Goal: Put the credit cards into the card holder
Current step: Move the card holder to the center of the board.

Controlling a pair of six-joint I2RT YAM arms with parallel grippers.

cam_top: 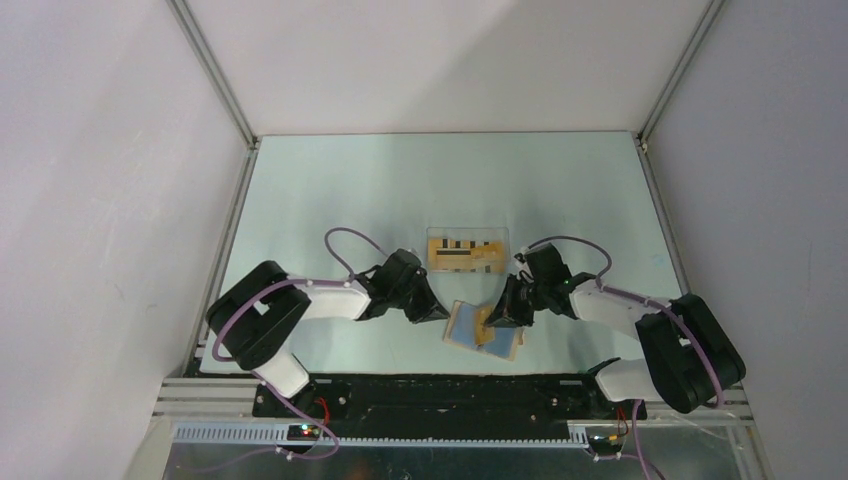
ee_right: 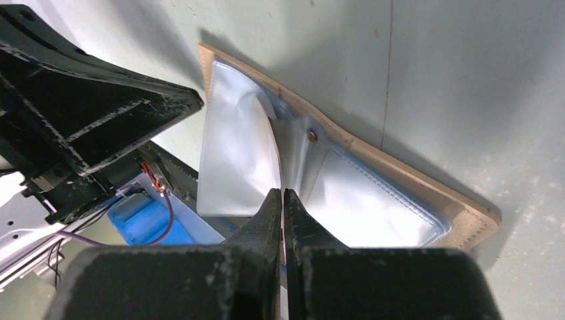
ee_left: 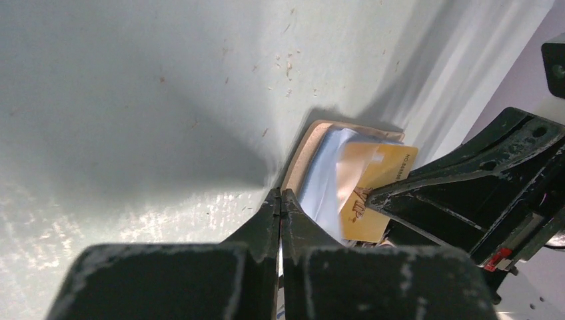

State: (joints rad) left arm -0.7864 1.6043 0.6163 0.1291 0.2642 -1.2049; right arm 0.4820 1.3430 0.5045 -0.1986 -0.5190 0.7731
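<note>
The left gripper sits up close, jaws pressed together, tips on the tan edge of the open wallet. Below is a pale green table, scuffed, with white walls on three sides and metal posts at the far corners. There's free table to the left and far back. A clear tray of cards lies just beyond the wallet. The right gripper is closed as well, tip against an orange card on the blue panels. Whether it's pinched or just touched can't be told.

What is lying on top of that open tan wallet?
One orange-yellow credit card lies on the light blue panels of the card holder. The right gripper covers part of it, so whether it sits in a pocket is hidden.
</note>
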